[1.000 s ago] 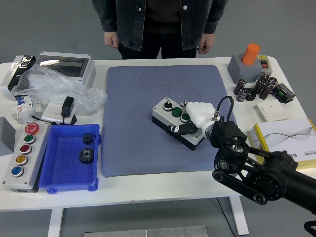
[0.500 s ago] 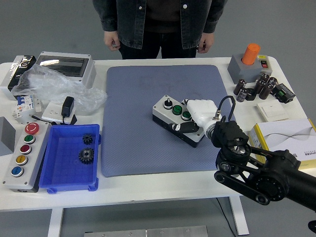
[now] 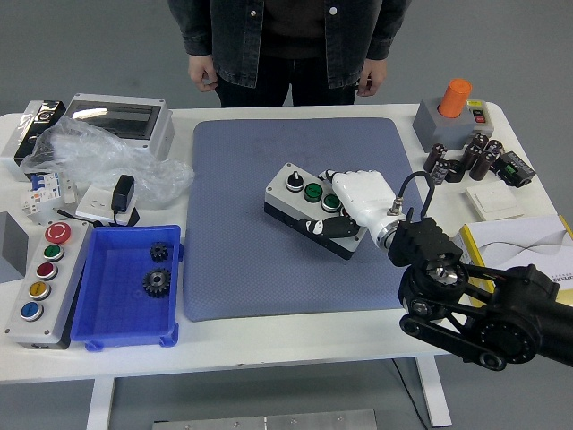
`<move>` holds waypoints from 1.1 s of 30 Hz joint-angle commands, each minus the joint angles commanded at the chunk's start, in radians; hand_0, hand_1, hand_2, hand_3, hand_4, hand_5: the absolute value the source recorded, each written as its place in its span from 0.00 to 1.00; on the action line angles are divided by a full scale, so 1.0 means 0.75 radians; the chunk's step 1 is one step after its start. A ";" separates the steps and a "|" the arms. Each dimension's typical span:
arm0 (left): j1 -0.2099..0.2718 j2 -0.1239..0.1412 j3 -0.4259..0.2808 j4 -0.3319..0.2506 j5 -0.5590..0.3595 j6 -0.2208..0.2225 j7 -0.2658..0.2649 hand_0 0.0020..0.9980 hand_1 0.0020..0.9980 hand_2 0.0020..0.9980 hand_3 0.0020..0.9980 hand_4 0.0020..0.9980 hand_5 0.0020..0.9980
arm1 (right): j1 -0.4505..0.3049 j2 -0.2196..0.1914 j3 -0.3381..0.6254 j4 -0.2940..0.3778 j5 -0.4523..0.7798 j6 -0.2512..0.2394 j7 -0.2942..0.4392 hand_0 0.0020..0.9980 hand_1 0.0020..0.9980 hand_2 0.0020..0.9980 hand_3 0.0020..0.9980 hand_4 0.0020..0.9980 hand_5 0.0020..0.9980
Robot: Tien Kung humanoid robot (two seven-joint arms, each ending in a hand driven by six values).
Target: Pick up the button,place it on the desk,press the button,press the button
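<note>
The grey button box point(image 3: 300, 213), with a black selector and two green buttons on top, is over the middle of the blue-grey mat point(image 3: 269, 152), tilted with its left end raised. My right hand point(image 3: 338, 215), white with black fingers, is shut on the box's right end: thumb on the front side, the other fingers over the top by the second green button. The right arm point(image 3: 483, 309) comes in from the lower right. No left arm shows.
A person stands at the far side with hands point(image 3: 208, 77) hanging. A blue bin point(image 3: 107, 322) with gears and a coloured-button panel point(image 3: 40, 282) lie left. An orange-capped box point(image 3: 452, 107), capacitors point(image 3: 461, 159) and a white carton point(image 3: 515, 246) sit right.
My right hand has carried the button box up and to the left, and the box now sits higher and more tilted. The person has not moved.
</note>
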 joint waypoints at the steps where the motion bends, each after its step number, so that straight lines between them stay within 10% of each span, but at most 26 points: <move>1: -0.001 0.000 0.000 0.000 0.001 0.000 0.000 0.68 0.70 0.63 0.62 0.55 0.41 | 0.011 -0.005 -0.023 0.005 -0.003 -0.015 0.023 0.23 0.50 0.44 0.38 0.64 0.00; 10: -0.003 0.000 0.006 0.001 -0.002 0.003 -0.001 0.68 0.70 0.63 0.62 0.55 0.43 | 0.135 -0.021 -0.214 0.002 -0.077 -0.140 0.225 0.28 0.53 0.44 0.38 0.59 0.00; 33: -0.003 -0.001 0.019 0.003 -0.012 0.008 -0.003 0.68 0.70 0.63 0.62 0.54 0.44 | 0.266 0.019 -0.350 -0.324 -0.076 -0.147 0.519 0.37 0.56 0.45 0.39 0.54 0.00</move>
